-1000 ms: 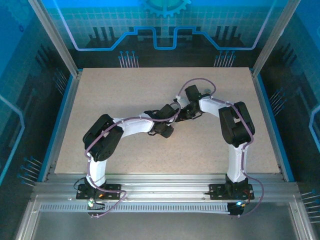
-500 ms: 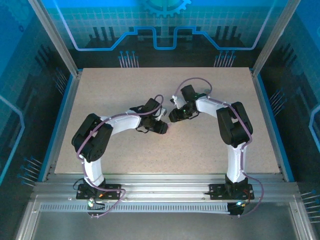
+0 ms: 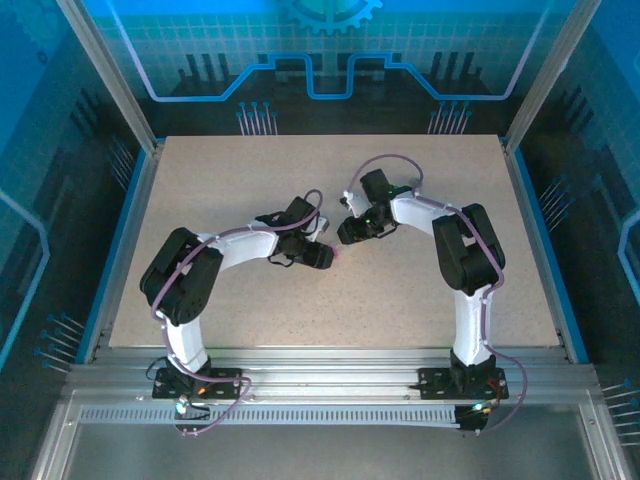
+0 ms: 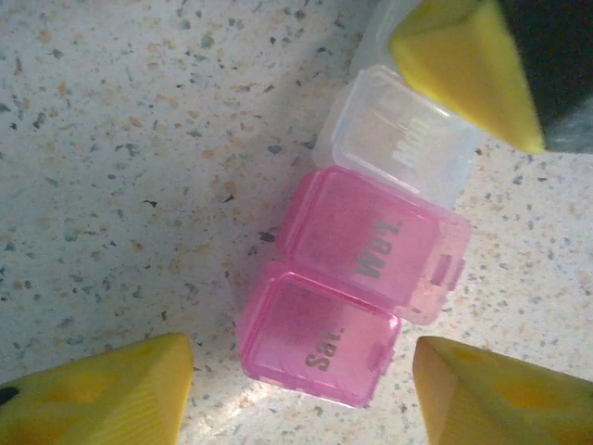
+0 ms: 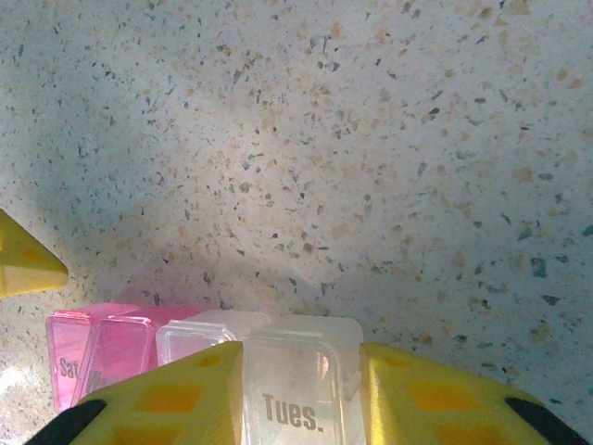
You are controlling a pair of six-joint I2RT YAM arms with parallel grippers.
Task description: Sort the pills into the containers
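Note:
The containers are small day-marked boxes lying in a row on the speckled table. A pink "Sat." box (image 4: 315, 345) lies beside a pink "Wed." box (image 4: 371, 239) and a clear "Mon." box (image 4: 398, 139). My left gripper (image 4: 306, 394) (image 3: 322, 256) is open, its yellow fingers standing clear on either side of the "Sat." box. My right gripper (image 5: 301, 399) (image 3: 348, 232) is shut on a clear "Tues." box (image 5: 295, 389). Another clear box (image 5: 190, 338) and the pink boxes (image 5: 102, 352) lie to its left. No pills are in view.
A yellow finger (image 4: 463, 65) of the right gripper pokes in at the top of the left wrist view. A left finger (image 5: 23, 264) shows at the left edge of the right wrist view. Bare table (image 3: 250, 180) stretches round both arms, ringed by a metal frame (image 3: 110, 110).
The left arm has shifted a little to the left, and its gripper has turned a little. The right arm has shifted only slightly.

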